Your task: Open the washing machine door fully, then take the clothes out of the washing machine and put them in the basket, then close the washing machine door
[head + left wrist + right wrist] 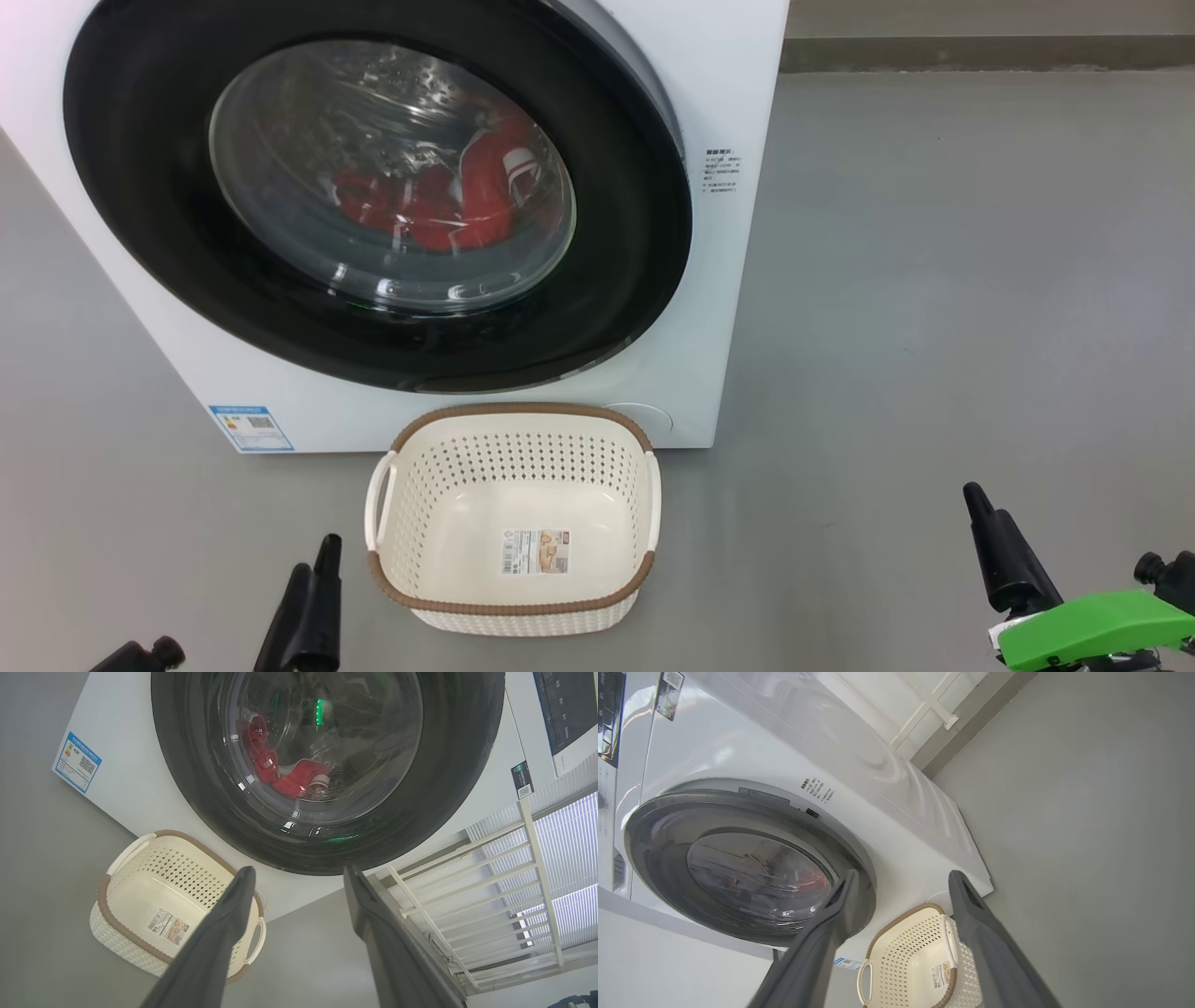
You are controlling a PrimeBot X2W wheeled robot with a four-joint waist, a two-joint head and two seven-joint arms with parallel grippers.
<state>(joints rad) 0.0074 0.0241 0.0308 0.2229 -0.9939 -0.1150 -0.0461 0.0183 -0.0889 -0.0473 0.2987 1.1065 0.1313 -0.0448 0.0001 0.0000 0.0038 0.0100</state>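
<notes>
While the big white front-loading washing machine point(724, 84) stands at the far side of the grey floor point(934, 280), its large round door with the wide glossy black rim and bulging clear glass window point(168, 205) looks closed against the front. Behind that glass, the bright red clothes with white trim point(467, 201) lie low in the steel drum, right of its centre. A small blue label point(250, 427) sits on the machine's near left corner. Just near of the machine, below the door's right half, the small cream-white perforated plastic basket with a brown woven-look rim point(523, 411) stands upright on the floor, with a paper label on its bottom. The left gripper point(299, 870) hovers near and left of the basket, its fingers spread apart and gripping nothing. The right gripper point(903, 873) hangs well off to the basket's right, its fingers likewise parted and bare, beside a bright green part point(1083, 625) of that arm.
</notes>
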